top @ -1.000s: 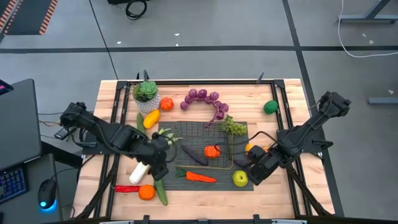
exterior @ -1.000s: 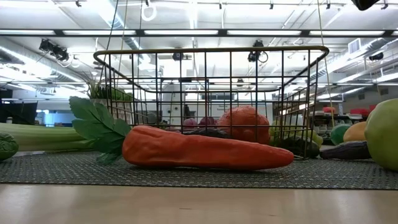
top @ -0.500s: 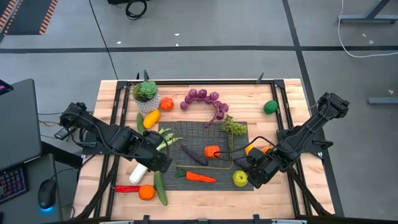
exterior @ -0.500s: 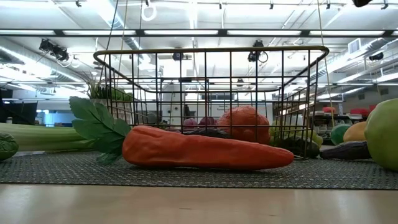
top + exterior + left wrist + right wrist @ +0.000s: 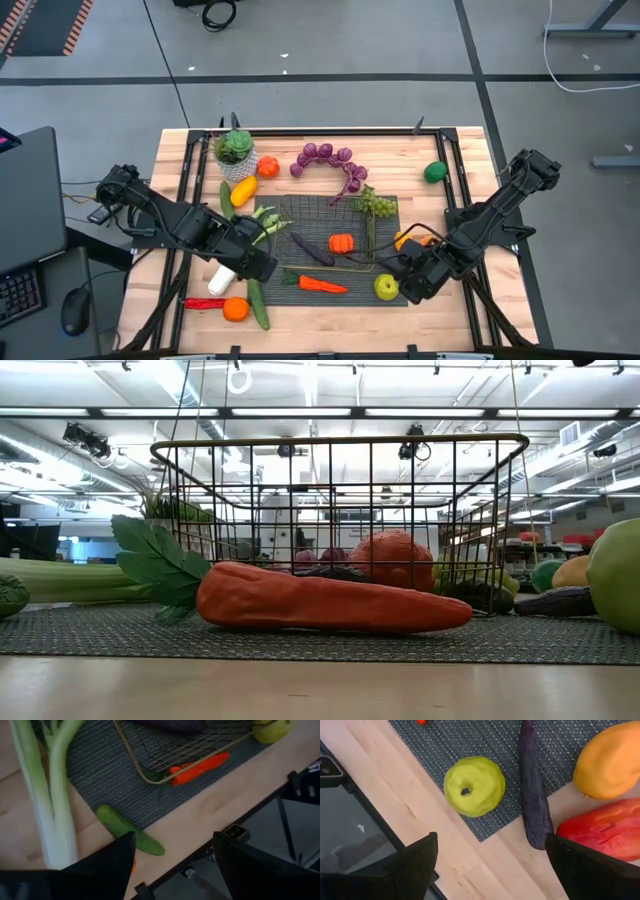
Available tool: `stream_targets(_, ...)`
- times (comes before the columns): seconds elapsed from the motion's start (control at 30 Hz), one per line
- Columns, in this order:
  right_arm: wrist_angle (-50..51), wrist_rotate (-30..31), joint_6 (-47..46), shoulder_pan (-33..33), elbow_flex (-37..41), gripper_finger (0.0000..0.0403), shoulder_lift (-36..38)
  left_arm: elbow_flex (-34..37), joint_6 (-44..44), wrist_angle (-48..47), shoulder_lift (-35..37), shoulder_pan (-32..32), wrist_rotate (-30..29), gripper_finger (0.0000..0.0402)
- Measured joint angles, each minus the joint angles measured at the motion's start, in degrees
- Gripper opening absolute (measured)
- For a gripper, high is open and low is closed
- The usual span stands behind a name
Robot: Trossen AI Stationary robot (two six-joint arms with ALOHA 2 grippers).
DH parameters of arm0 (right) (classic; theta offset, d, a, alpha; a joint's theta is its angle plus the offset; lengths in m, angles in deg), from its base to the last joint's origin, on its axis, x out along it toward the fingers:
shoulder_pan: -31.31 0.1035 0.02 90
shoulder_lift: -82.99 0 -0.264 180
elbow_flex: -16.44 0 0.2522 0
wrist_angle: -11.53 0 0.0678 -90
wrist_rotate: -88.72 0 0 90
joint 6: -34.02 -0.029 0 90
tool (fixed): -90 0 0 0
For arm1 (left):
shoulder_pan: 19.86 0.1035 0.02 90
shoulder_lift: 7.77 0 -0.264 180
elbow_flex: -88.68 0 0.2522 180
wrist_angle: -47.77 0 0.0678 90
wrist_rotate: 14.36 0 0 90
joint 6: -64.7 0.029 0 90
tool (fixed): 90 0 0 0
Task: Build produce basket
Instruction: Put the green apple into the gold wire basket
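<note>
Right gripper [image 5: 408, 283] wide, empty, above green apple [image 5: 386, 287]; left gripper [image 5: 252, 262] parted (leek [image 5: 240, 256] beside).

Two dark arms reach inward over the table. The left gripper [image 5: 258, 262] and right gripper [image 5: 408, 285] both have fingers spread, holding nothing between them.

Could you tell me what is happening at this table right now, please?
Two robot arms are filling a wire basket with toy produce. An orange bell pepper and a dark eggplant already lie inside; a carrot rests on the dark mat just outside it. The right end effector hangs open and empty above the green apple beside a purple eggplant. The left end effector holds nothing, over the leek and cucumber.
</note>
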Motion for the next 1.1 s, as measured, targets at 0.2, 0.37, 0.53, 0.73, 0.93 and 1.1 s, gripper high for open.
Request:
stream_targets(0.2, 0.3, 1.29, -4.07, 2.34, 0.0, 0.0372, 0.0, -0.48, 2.07, -0.77, 0.52, 0.14, 1.79, 0.027)
stream_targets(0.37, 0.62, 1.33, -8.27, 3.71, 0.0, 0.0373, 0.0, -0.48, 2.78, -0.2, 0.42, 0.61, 1.34, 0.027)
stream_targets(0.53, 0.74, 1.57, -12.52, 5.1, 0.0, 0.0373, 0.0, -0.46, 8.05, 7.6, 0.42, 0.88, -1.39, 0.027)
stream_targets(0.73, 1.13, 3.42, -17.18, 5.76, 0.0, 0.0373, -1.21, -0.48, 12.48, 7.54, 2.47, -2.42, -3.94, 0.027)
stream_targets(0.93, 0.34, 2.09, -21.1, 5.22, 0.0, 0.0373, -5.58, -0.48, 14.2, 10.61, 3.73, -7.37, -13.3, 0.027)
stream_targets(1.1, -4.81, 2.4, -24.49, 4.1, 0.0, 0.0373, -7.68, -0.48, 14.21, 12.8, 3.74, -9.73, -14.03, 0.027)
